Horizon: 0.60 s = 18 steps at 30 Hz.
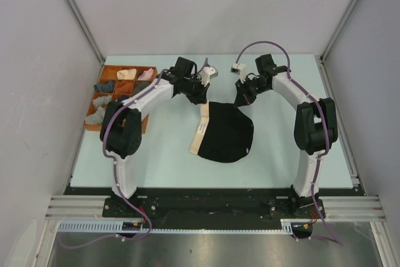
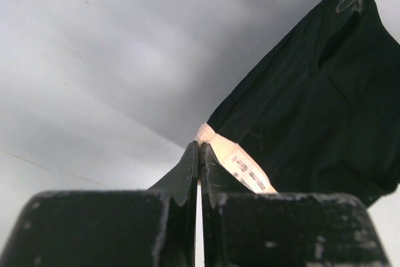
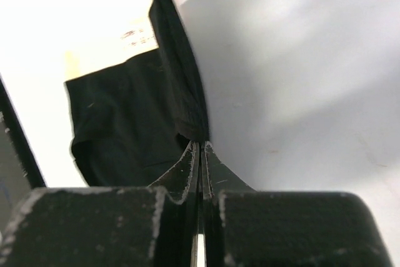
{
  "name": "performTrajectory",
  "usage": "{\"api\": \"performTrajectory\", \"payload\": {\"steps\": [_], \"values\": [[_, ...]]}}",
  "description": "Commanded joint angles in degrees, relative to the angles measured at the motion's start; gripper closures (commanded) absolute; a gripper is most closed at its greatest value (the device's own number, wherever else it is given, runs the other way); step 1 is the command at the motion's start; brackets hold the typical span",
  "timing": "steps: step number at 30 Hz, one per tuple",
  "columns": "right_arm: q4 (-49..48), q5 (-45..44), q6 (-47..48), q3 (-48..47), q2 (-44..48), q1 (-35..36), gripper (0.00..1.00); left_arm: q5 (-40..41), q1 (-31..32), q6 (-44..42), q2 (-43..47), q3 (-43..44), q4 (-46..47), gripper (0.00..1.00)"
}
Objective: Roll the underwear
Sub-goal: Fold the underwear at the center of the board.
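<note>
Two sets of jaws are biting the far edge of the underwear. It is lying near the middle of the table, black body spread out and the cream band running down its nine o'clock side.

Starting at the left, a tray of small rolled bundles is sitting well apart, at about ten o'clock from the garment. Next, the left gripper is working at the eleven o'clock corner. On its wrist view I am seeing the jaws pressed together on the end of the cream band. Further right, the right gripper is at the one o'clock corner, its jaws likewise squeezed shut on a fold of black cloth.

I am judging the fabric to be light, thin and limp. It is going to sag between the two pinches and drag on the table rather than hold any shape. The band looks firmer than the body, so I am counting on it as the surer hold. The thin black fold could be slipping out if one side is pulling ahead of the other.
</note>
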<state>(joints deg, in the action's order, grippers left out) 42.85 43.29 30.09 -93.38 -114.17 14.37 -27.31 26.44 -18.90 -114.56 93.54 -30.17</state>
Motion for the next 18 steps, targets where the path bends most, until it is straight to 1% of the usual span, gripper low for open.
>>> {"api": "performTrajectory", "payload": {"steps": [1, 8, 11, 15, 18], "values": [[0.6, 3.3, 3.6, 3.8, 5.2, 1.5, 1.00, -2.0, -0.2, -0.1, 6.8, -6.5, 3.1, 1.00], [3.0, 2.9, 6.6, 10.8, 11.1, 6.4, 1.00, -2.2, 0.8, -0.5, 15.5, -16.7, 4.3, 1.00], [3.6, 2.2, 6.9, 13.0, 13.1, 8.7, 1.00, -1.6, 1.9, -0.6, 19.1, -20.5, 3.3, 1.00], [4.3, 1.0, 7.8, 16.5, 14.8, 11.6, 1.00, -0.1, 5.1, 0.0, 23.5, -27.1, 2.9, 1.00], [4.5, -0.7, 8.1, 18.1, 15.4, 13.6, 1.00, 2.2, 7.2, 1.2, 25.4, -29.8, 2.1, 1.00]]}}
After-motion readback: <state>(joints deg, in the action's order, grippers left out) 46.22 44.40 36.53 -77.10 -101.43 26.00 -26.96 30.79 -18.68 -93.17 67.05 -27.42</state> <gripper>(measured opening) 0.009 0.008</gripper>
